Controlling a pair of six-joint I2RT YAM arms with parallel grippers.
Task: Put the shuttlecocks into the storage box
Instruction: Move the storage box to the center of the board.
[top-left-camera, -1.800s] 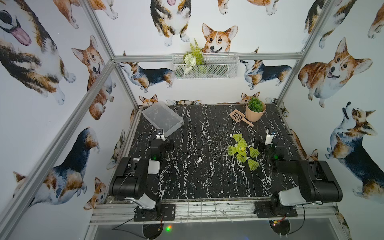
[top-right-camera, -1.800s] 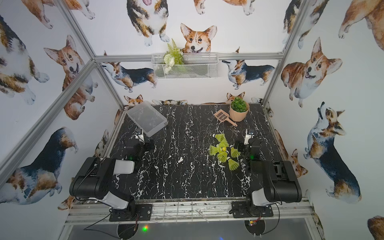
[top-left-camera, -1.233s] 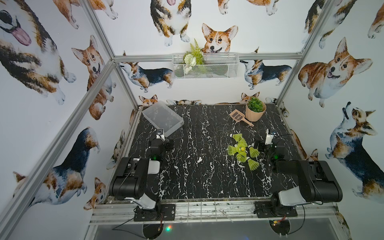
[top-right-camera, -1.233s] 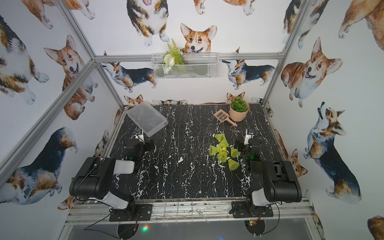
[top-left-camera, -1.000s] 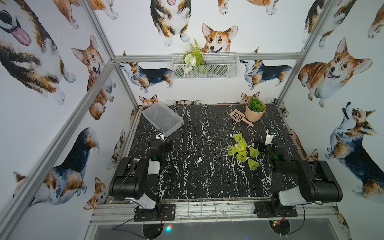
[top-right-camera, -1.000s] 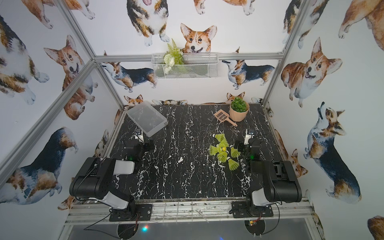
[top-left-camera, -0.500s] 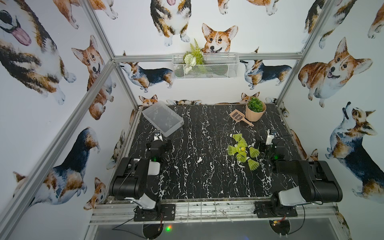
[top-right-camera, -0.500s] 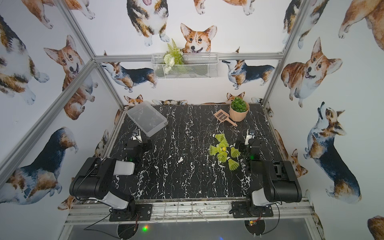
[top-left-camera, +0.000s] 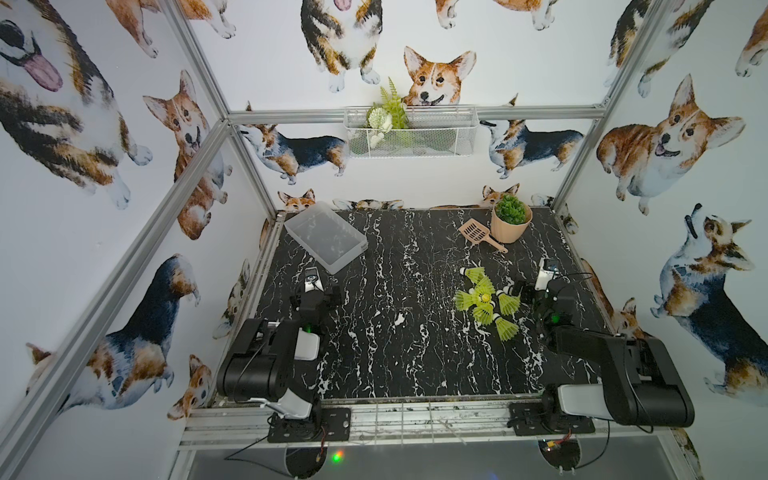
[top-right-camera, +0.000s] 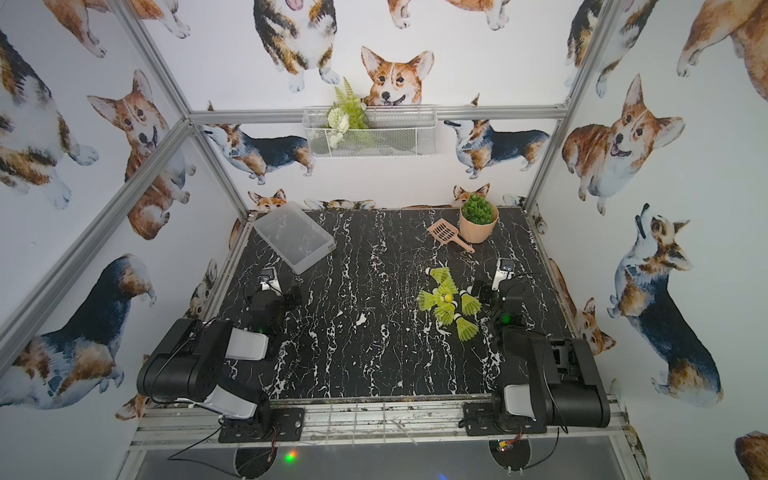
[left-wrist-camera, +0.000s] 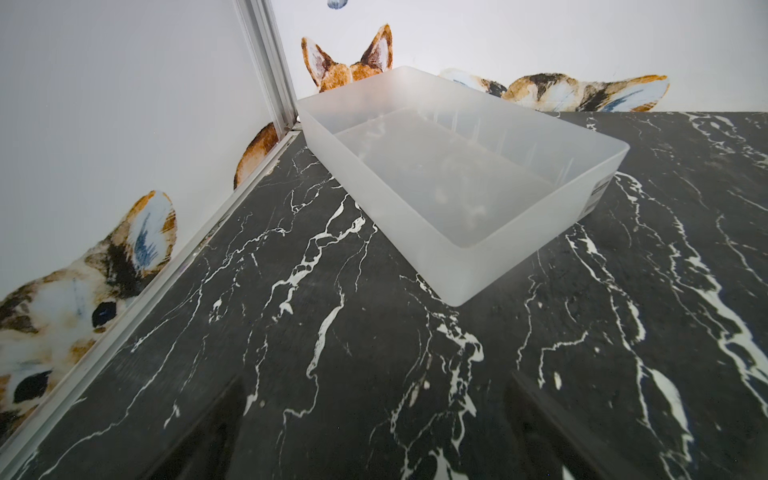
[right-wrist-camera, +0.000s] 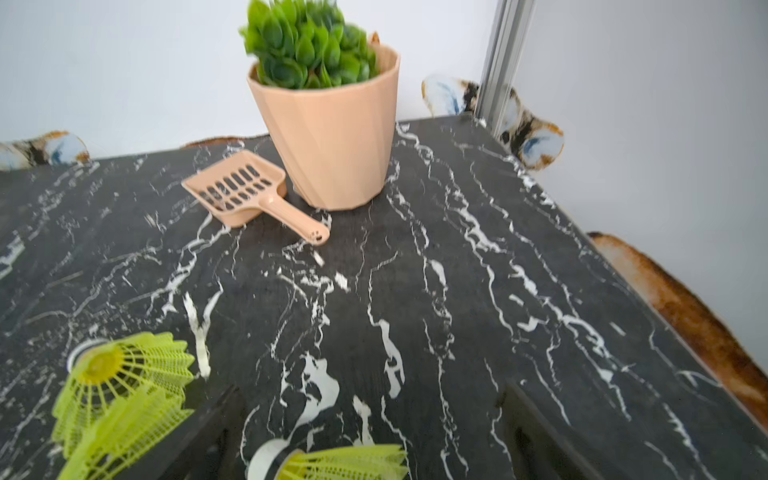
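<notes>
So you are at the very start: the box (top-left-camera: 326, 237) at the far left of the table (top-left-camera: 395, 353) is empty, and every one of the shuttlecocks (top-left-camera: 484, 297) lies in one heap on the right side, well apart from it. The step in hand is the first pick.

Your right pincer (right-wrist-camera: 370, 390) sits just right of the heap, low over the table, fingers spread and pinching nothing. The right wrist view shows one shuttlecock lying crosswise near the gap between the fingers, white tip toward one of them. Your left pincer (left-wrist-camera: 370, 386) is spread and empty too, near left, pointing at the box.

For the next move, I judge you should settle the right pincer onto that nearest shuttlecock and close lightly on the cork or the skirt base; the mesh skirt looks easy to crush. The skirts overlap, so lifting one may drag a neighbour. The carry to the box then crosses the whole table, and a handover to the left arm may be needed.

Counts: seven shuttlecocks I can tell apart in both top views, though the overlap may hide another; one box; one potted plant (top-left-camera: 510, 222); one scoop (top-left-camera: 476, 230) just beside it; one wire basket (top-left-camera: 409, 133) on the far wall.
</notes>
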